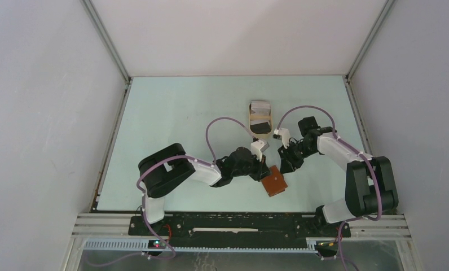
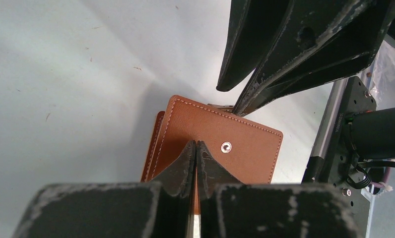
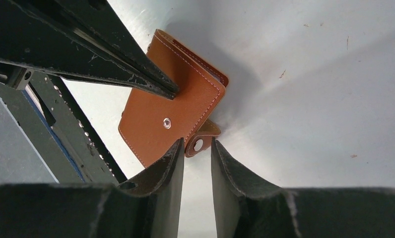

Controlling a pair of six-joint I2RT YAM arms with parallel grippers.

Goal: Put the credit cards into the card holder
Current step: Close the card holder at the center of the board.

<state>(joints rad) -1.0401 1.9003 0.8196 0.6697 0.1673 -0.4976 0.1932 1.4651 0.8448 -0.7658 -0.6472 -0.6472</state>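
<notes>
The card holder (image 3: 156, 119) lies on the table under the tips of the closed left tool (image 2: 196, 145), its snap tab (image 3: 205, 133) at the tips of the right tool (image 3: 196, 144), whose jaws stand apart. A hard tug on the tab could pull it out from under the left tool.

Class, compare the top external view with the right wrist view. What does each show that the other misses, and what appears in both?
Only the top external view shows the tan tray farther back on the table, with credit cards lying in it. Only the right wrist view shows the card holder's snap tab sitting between the parted fingers of the right pincer, plus the holder's stitching. Both show the brown card holder and the closed left pincer resting on top of it.
</notes>
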